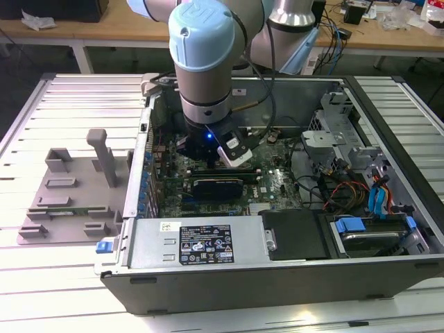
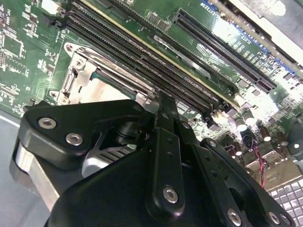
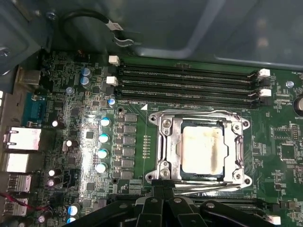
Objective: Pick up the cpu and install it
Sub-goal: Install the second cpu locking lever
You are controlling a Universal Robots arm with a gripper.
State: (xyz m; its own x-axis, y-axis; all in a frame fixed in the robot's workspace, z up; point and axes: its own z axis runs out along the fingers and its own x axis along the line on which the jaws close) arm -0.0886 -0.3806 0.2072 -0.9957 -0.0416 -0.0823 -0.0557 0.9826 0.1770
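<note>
The cpu (image 3: 202,151), a silver-grey square chip with a stained top, lies flat inside the metal socket frame (image 3: 166,142) on the green motherboard in the first wrist view. My gripper (image 3: 163,190) sits just beside the frame's near edge, its black fingers pressed together with nothing between them. In the second wrist view the gripper (image 2: 162,98) tapers to a point at the corner of the socket frame (image 2: 78,71). In the exterior view the arm reaches down into the open computer case (image 1: 277,277), with the gripper (image 1: 208,154) low over the board.
Black memory slots (image 3: 189,80) run alongside the socket. A black card (image 1: 218,185) stands close to the gripper. Cables and drive bays (image 1: 361,194) crowd the case towards the exterior view's right. A grey fixture plate (image 1: 69,194) lies outside the case at the left.
</note>
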